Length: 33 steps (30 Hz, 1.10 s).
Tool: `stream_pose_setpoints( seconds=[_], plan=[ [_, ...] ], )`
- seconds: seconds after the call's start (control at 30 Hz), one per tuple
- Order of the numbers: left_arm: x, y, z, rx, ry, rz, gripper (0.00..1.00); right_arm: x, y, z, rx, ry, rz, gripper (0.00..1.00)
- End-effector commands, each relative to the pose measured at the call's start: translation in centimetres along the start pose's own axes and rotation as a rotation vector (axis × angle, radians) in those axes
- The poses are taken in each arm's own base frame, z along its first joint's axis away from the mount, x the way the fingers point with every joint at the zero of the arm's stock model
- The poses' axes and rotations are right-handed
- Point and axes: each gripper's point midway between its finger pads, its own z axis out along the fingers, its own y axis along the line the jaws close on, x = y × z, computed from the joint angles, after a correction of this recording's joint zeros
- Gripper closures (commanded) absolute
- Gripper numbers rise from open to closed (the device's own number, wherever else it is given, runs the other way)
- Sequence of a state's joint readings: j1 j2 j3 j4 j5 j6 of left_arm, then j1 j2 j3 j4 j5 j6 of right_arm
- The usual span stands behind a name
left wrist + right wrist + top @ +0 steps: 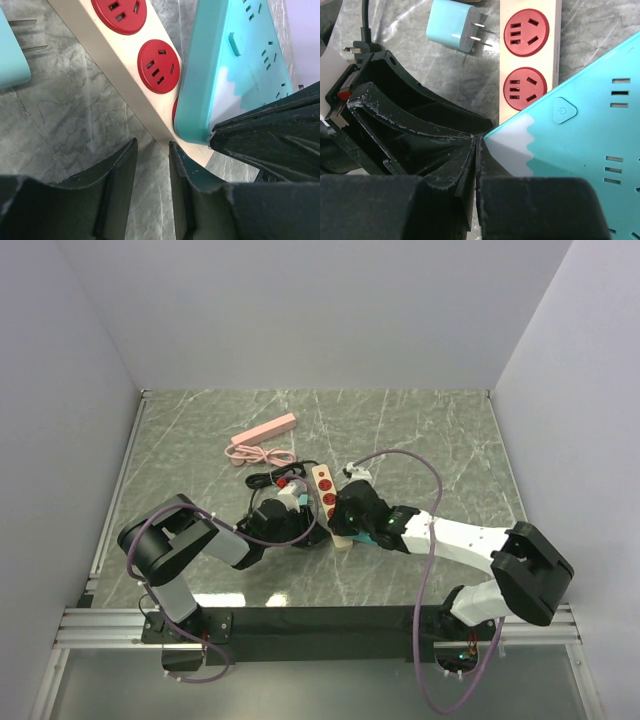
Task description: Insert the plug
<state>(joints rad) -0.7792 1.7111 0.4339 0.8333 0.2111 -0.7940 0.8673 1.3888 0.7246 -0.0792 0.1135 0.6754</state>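
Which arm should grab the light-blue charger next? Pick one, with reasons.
Left. The left gripper is empty, slightly parted, and the light-blue charger lies on its side of the beige power strip. The right gripper is shut at a corner of the teal power strip.

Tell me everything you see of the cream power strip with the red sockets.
The cream power strip is a long flat bar, plastic-looking, lying on the marble-pattern table. Round red sockets line its top; those visible are empty. A teal power strip lies across its near end, partly hiding one socket. A light-blue charger lies beside it, prongs pointing at its side.
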Motion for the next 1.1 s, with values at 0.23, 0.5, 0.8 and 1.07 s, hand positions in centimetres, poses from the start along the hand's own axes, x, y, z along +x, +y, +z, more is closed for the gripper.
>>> stream_pose_setpoints(
  seconds=[0.23, 0.5, 0.8, 1.07],
  plan=[
    [1.4, 2.6, -0.9, -0.110, 0.051, 0.025, 0.59, 2.1, -2.3, -2.5, 0.043, 0.024, -0.023, 0.93],
    [-0.9, 1.0, -1.6, -0.094, -0.009, 0.084, 0.42, -3.4, 0.5, -7.6, -0.113, -0.217, -0.001, 0.93],
    [-3.4, -0.6, -2.5, -0.088, -0.068, 0.129, 0.35, -3.8, -2.4, -8.1, 0.011, -0.252, -0.014, 0.89],
    [-4.6, -2.3, -1.7, -0.033, -0.083, 0.132, 0.34, -3.4, -5.0, -5.8, 0.046, -0.249, 0.014, 0.89]
  ],
)
